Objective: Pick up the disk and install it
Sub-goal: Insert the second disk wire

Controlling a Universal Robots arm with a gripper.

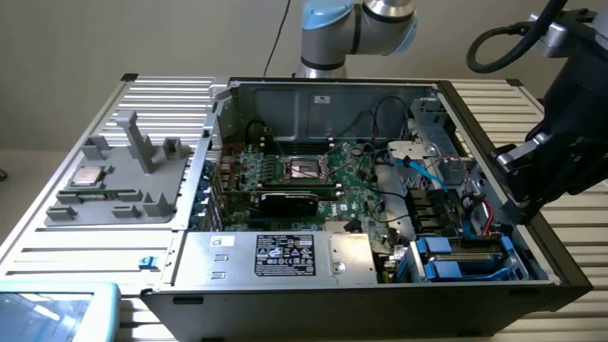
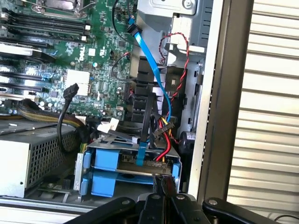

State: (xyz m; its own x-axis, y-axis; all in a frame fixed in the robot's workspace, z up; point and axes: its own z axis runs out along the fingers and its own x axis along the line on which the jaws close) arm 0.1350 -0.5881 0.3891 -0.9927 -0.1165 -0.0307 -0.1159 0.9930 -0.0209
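The disk (image 1: pixel 463 251) lies flat in the drive bay at the near corner of the open computer case (image 1: pixel 494 114), on the exterior view's right. Its bright blue rail tabs (image 2: pixel 104 160) face the power supply. A blue data cable (image 2: pixel 148 60) and red and black wires run into the disk (image 2: pixel 140 164) at its end. My gripper (image 1: pixel 520 203) hangs above the case's side wall, just beside the bay and apart from the disk. In the wrist view the gripper (image 2: pixel 161 200) has its dark fingers shut together with nothing between them.
A silver power supply box with a black label (image 1: pixel 285 256) fills the case's near side. The motherboard (image 1: pixel 314 171) lies behind it. A grey fixture (image 1: pixel 124 185) with a small processor chip (image 1: pixel 88 176) sits on the slatted table (image 1: pixel 570 214) at the exterior view's left.
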